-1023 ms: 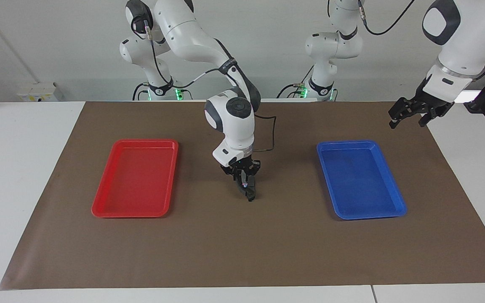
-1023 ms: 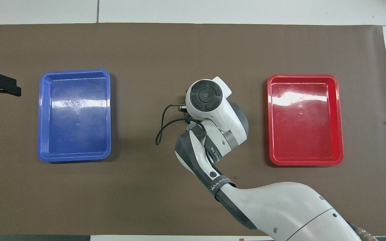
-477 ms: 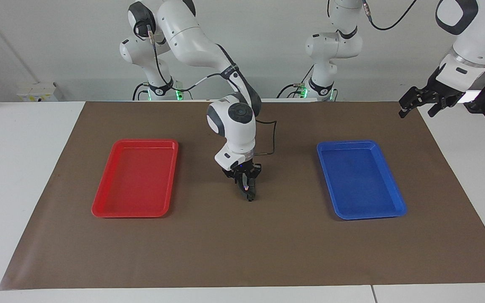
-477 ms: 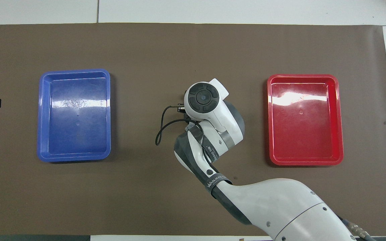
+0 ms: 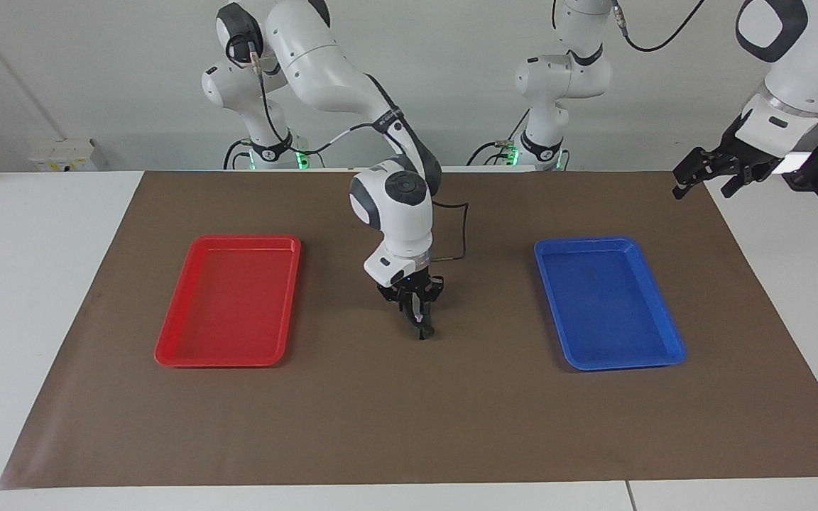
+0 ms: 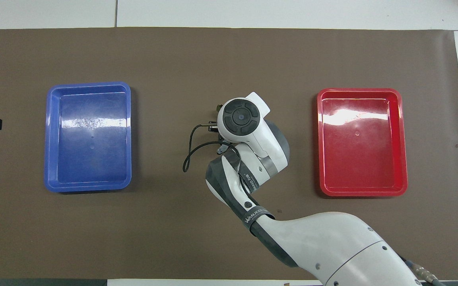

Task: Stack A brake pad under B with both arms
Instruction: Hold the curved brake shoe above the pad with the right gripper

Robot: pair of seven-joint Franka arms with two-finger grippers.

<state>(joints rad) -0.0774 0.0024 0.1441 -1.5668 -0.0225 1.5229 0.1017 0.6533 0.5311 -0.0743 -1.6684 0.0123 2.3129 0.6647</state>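
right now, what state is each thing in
right gripper: pointing down, low over the middle of the brown mat
left gripper: raised, open, holding nothing, waiting
red tray: flat on the mat, open side up
blue tray: flat on the mat, open side up

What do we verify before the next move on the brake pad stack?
1. Right gripper position: ok, low over the mat between the two trays.
2. Right gripper's load: cannot tell; something dark sits at its tip, shape unreadable.
3. A brake pad and B located: not ok, neither shows plainly in either view.
4. Trays free of pads: ok, red tray and blue tray hold none.
5. Left gripper out of the way: ok, raised over the mat's corner at the left arm's end, jaws open, waiting.
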